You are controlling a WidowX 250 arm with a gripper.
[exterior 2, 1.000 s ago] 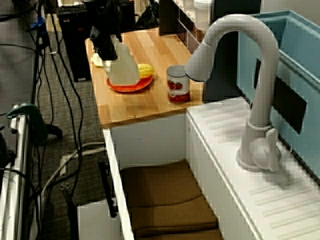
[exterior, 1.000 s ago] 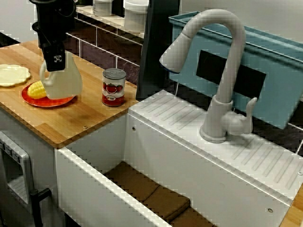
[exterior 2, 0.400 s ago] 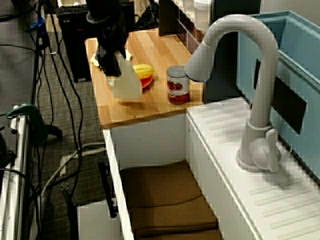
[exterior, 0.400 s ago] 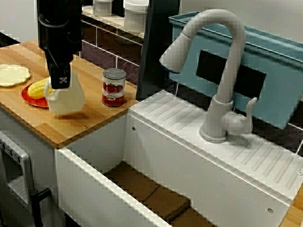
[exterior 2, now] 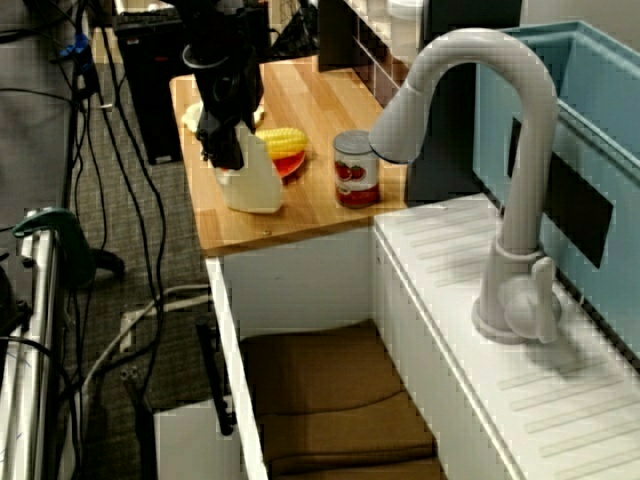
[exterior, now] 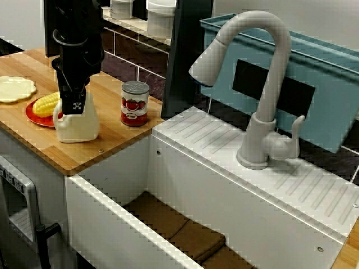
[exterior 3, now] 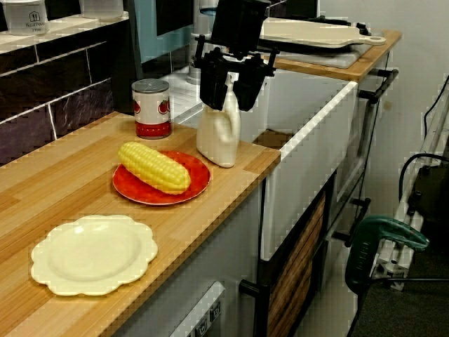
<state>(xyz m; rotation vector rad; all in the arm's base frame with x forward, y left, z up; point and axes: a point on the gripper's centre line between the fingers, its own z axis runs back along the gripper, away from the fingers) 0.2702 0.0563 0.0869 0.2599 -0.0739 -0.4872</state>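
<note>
Now, my jaws: I am opening them slightly around the neck of the white plastic jug with a side handle (exterior 3: 219,137). My gripper (exterior 3: 227,90) is reaching down from above, one finger on each side.
Jug's place: it is standing upright on the wooden butcher-block counter (exterior 3: 70,189), near the front edge and just beside the round red plate (exterior 3: 198,177).
Neighbours: a yellow corn cob (exterior 3: 154,167) is lying on the red plate. A red-labelled tin can (exterior 3: 151,109) is standing behind, apart from the jug. A cream scalloped plate (exterior 3: 95,254) is sitting farther along the counter.
Writing: the can's label is showing red tomatoes, but its lettering is too small to read. A small white mark is showing on my finger in the view across the sink, and I cannot read it.
Change: a second ago I was holding the jug over the red plate, then tilted in the air. Now its base is resting flat on the wood.
</note>
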